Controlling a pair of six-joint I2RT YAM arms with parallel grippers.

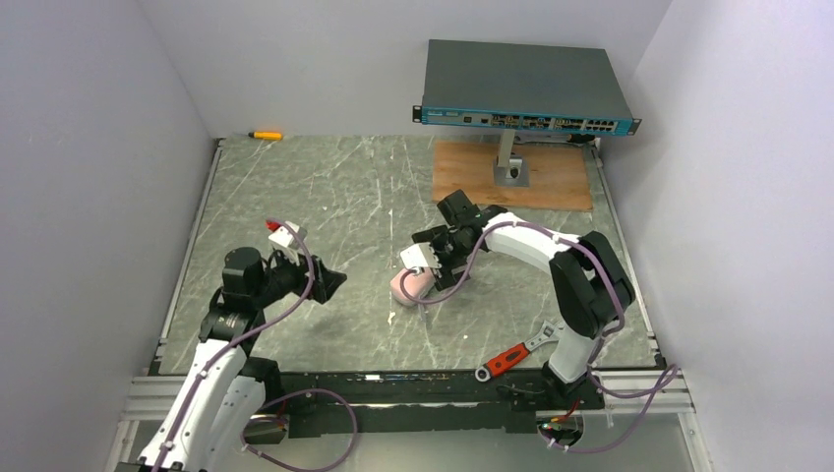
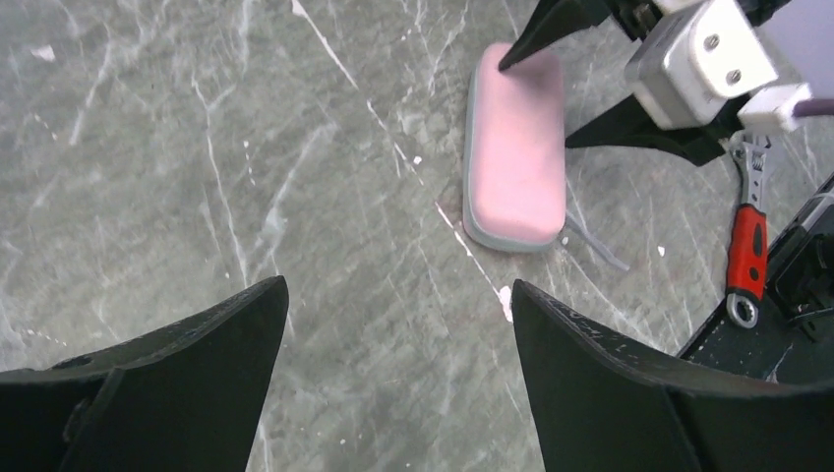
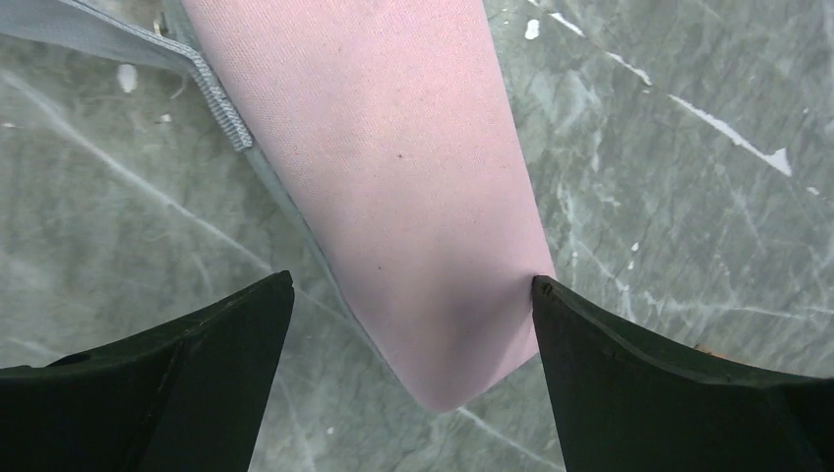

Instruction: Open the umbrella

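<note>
The umbrella [image 1: 411, 285] lies folded on the table as a pale pink, oblong bundle with a grey edge and a thin grey strap [image 3: 211, 88]. In the left wrist view the umbrella [image 2: 515, 157] is ahead and to the right. My right gripper [image 1: 435, 264] is open over its far end. In the right wrist view the umbrella [image 3: 393, 167] runs between the jaws of the right gripper [image 3: 413, 283]. One fingertip [image 3: 551, 295] touches its side and the other stands apart. My left gripper [image 1: 327, 284] is open with only bare table between its fingers, left of the umbrella.
A red-handled wrench [image 1: 506, 359] lies near the right arm's base. A dark teal flat box [image 1: 526, 88] sits on a stand over a wooden board [image 1: 561, 182] at the back right. A yellow marker [image 1: 266, 135] lies at the back left. White walls enclose the table.
</note>
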